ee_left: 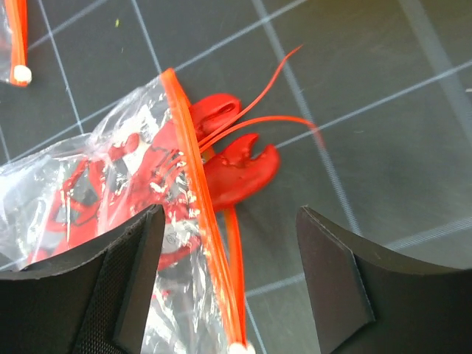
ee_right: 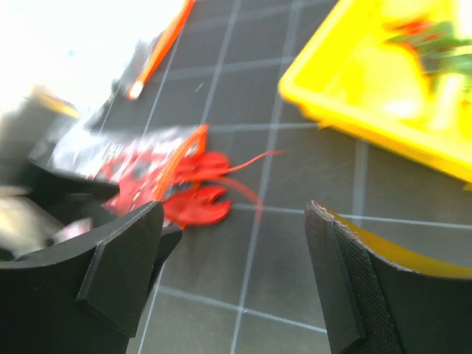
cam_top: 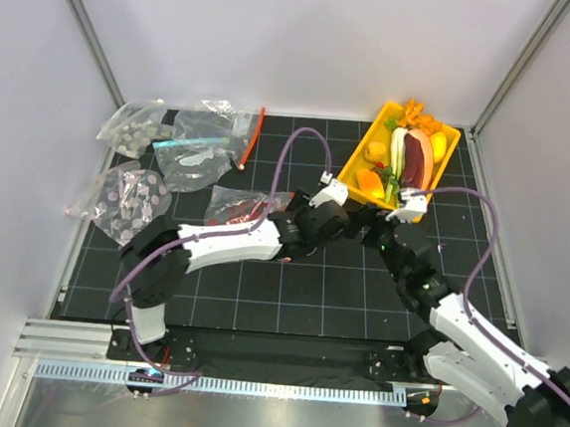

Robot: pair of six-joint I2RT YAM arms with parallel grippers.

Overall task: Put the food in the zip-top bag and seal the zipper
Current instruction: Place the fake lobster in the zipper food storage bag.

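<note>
- The lobster (ee_left: 236,173) lies half inside the zip-top bag (ee_left: 110,184), with claws and feelers poking out past the zipper (ee_left: 193,184).
- The bag rests on the table (cam_top: 288,294), left of the yellow tray (cam_top: 350,166).
- Left gripper (ee_left: 230,221): jaws apart, empty, over the bag's mouth.
- Right gripper (ee_right: 234,210): jaws apart, empty, between tray and bag.

Gridded table (cam_top: 308,295) carries zip-top bag (cam_top: 238,207), other bags (cam_top: 198,156), yellow tray (cam_top: 358,152).

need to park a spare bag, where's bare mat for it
Free: the near strip of mat between left arm and right arm, and the back middle between the yellow tray and the loose bags. Crowded: back left, and centre around the lobster bag.
</note>
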